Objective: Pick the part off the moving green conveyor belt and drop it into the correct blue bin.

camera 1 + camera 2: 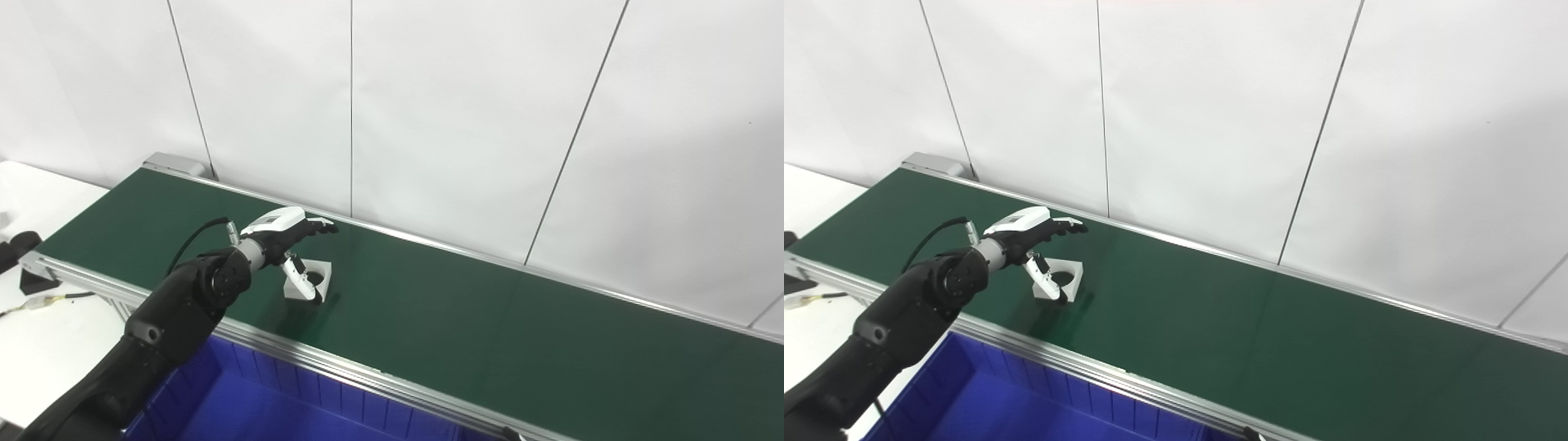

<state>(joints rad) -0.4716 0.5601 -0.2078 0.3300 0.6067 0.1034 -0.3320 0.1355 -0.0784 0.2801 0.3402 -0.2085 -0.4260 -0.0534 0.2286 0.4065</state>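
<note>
Risk at this stage, as a judgement: the small white block-shaped part with a round hole in its top [311, 280] lay on the dark green conveyor belt [465, 318] and, by the task, was being carried along it. If you closed late, the fingers could have met only an edge, tipping the part or knocking it across the belt. A shallow pinch on one corner could also have let it slip during the carry, dropping it short of the blue plastic bin [288, 404] that stood below the belt's near aluminium rail [343, 367]. Which bin was correct could not be judged; only this one showed.

Hand state: your left hand [288, 239], white-backed with black fingers, was spread wide above the part. The upper fingers [321, 226] reached out flat over the belt beyond the part, clear of it. The thumb [301, 278] angled down across the part's near face and looked to be touching or just beside it; contact could not be confirmed. Nothing was held.

Only a fingertip of your right hand appeared, at the bottom edge of both views.
</note>
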